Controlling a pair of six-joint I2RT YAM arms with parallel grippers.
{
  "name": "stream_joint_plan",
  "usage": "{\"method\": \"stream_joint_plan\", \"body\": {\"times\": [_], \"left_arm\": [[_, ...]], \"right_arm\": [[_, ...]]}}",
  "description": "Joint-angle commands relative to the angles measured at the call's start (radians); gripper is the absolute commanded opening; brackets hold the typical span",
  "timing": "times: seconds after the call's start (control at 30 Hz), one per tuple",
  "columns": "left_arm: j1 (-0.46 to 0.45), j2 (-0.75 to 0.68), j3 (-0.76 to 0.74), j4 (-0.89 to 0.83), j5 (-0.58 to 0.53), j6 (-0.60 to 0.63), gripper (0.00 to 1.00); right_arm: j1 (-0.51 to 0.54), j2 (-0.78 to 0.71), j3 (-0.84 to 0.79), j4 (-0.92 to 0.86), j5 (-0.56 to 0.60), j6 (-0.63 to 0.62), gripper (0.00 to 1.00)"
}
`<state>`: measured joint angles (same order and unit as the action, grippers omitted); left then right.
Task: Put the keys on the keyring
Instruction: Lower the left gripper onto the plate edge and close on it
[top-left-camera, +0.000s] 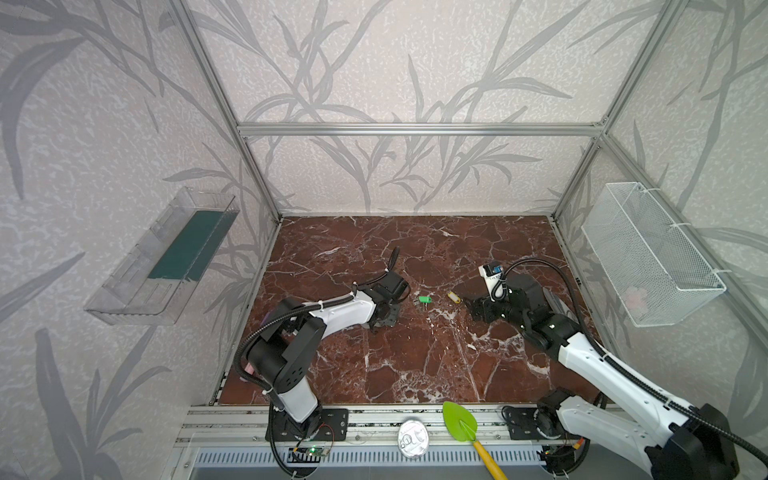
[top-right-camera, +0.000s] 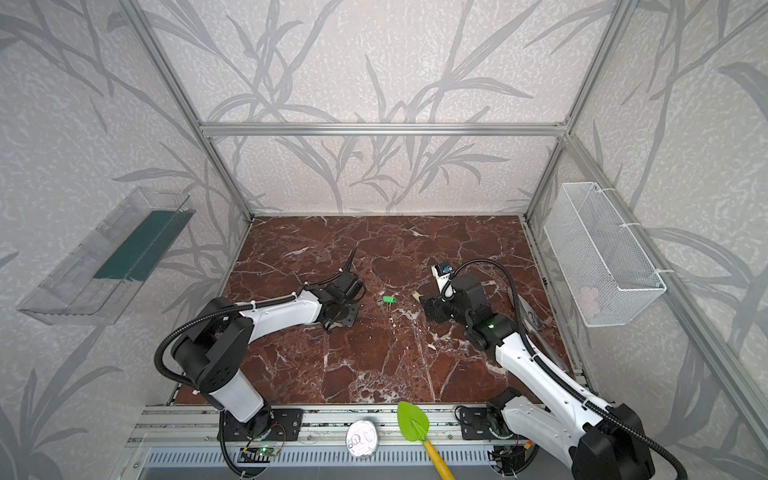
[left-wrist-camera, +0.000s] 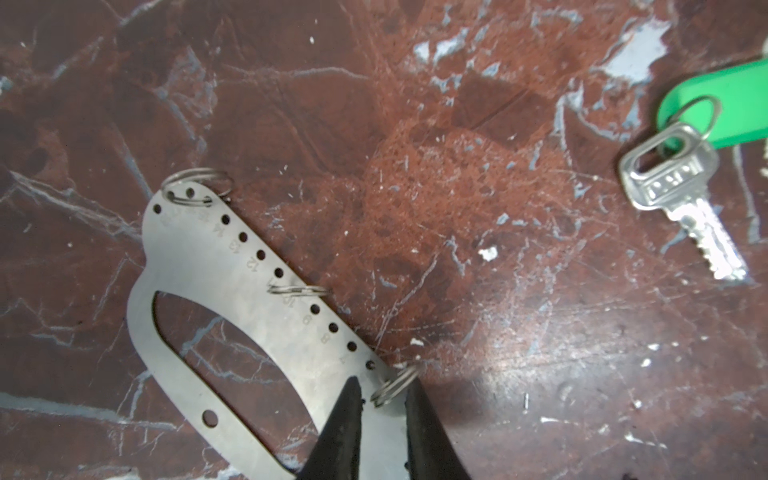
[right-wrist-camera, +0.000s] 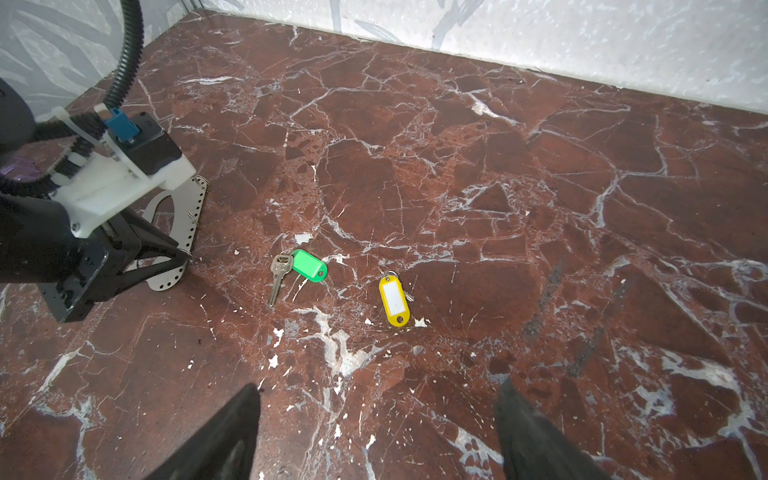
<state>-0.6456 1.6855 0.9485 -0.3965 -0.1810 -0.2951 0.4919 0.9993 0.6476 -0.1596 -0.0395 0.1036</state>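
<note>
The keyring (left-wrist-camera: 195, 249), a flat grey plate with an oval opening and a row of small holes, lies flat on the marble table (top-left-camera: 415, 353). Small wire rings hang from its holed edge. My left gripper (left-wrist-camera: 384, 388) points down at that edge, its black fingers narrowly apart around one wire ring (left-wrist-camera: 392, 388), with a sliver of gap on one side. In the right wrist view the left gripper (right-wrist-camera: 187, 261) hides part of the keyring (right-wrist-camera: 189, 205). Both keys lie loose mid-table: the green-tagged key (top-left-camera: 424, 299) (right-wrist-camera: 277, 274) and the yellow-tagged one (top-left-camera: 453, 296) (right-wrist-camera: 394, 301). My right gripper (right-wrist-camera: 378, 399) hovers open just short of them, holding nothing.
A green toy spade (top-left-camera: 459, 419) with a yellow handle and a round silvery lid (top-left-camera: 412, 439) rest on the front rail. A white wire basket (top-left-camera: 652, 253) hangs on the right wall, a clear plastic tray (top-left-camera: 162, 257) on the left wall.
</note>
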Motion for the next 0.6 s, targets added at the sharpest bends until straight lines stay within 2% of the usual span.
{"method": "stream_joint_plan", "body": {"times": [0.0,0.57], "left_arm": [[0.000,0.008,0.025,-0.017,-0.010,0.008,0.20],[-0.003,-0.004,-0.002,-0.006,0.030,-0.001,0.08]], "right_arm": [[0.004,-0.001,-0.009,-0.003,0.015,-0.010,0.86],[0.003,0.002,-0.008,-0.009,0.016,-0.009,0.86]]}}
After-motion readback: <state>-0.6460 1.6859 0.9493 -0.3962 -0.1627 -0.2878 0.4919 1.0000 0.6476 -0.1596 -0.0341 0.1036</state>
